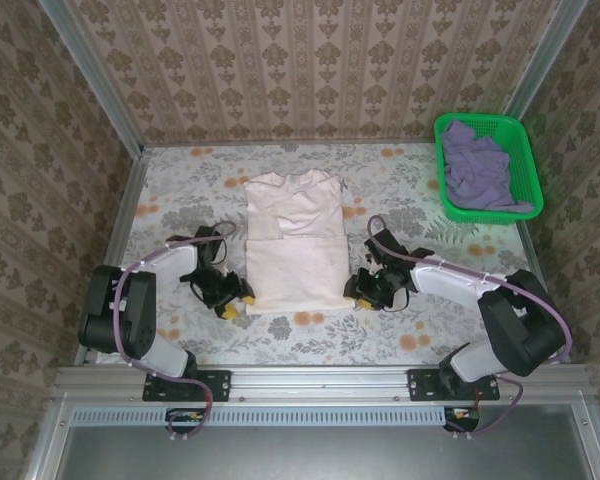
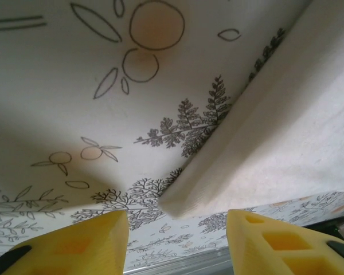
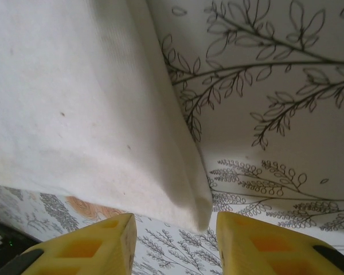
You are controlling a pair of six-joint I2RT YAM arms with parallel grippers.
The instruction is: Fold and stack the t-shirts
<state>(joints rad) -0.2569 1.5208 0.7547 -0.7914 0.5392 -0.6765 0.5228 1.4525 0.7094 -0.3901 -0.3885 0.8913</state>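
Observation:
The cream-white t-shirt (image 1: 293,240) lies flat in the middle of the table, its sides folded in to a long rectangle with the collar at the far end. My left gripper (image 1: 230,298) sits low at the shirt's near left corner (image 2: 180,200). Its yellow fingers (image 2: 74,246) stand apart, and the corner lies just ahead of the gap, untouched. My right gripper (image 1: 365,295) sits at the near right corner (image 3: 198,209), open too, with nothing between its fingers (image 3: 264,246). The lavender-purple t-shirt (image 1: 480,170) lies crumpled in the basket.
A green mesh basket (image 1: 528,150) stands at the far right corner of the table. A floral tablecloth (image 1: 180,190) covers the table, and patterned walls close it in at the back and sides. A metal rail (image 1: 320,380) runs along the near edge.

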